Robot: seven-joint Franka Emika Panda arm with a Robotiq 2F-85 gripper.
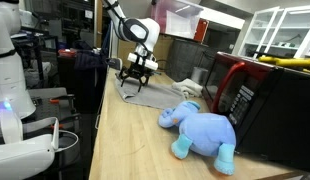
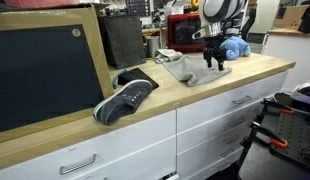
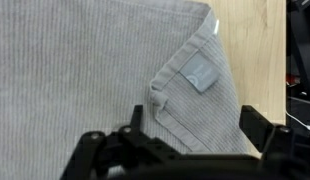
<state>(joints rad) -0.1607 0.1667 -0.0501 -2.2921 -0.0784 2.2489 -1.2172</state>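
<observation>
A grey ribbed cloth [image 3: 85, 70] lies flat on the wooden counter, with a small grey label [image 3: 198, 72] near its folded corner. My gripper [image 3: 195, 125] hovers directly above that corner, jaws wide apart with nothing between them. The cloth shows in both exterior views [image 1: 147, 93] [image 2: 187, 68], with the gripper [image 1: 136, 74] [image 2: 214, 62] just over it. One dark fingertip [image 3: 263, 125] stands over the cloth's edge by the bare wood.
A blue plush elephant [image 1: 202, 130] lies on the counter near a red-and-black microwave [image 1: 257, 95]. A dark sneaker [image 2: 126, 98] sits toward the counter's other end beside a black board [image 2: 45, 70]. White drawers [image 2: 210, 120] run below the counter [image 1: 125, 140].
</observation>
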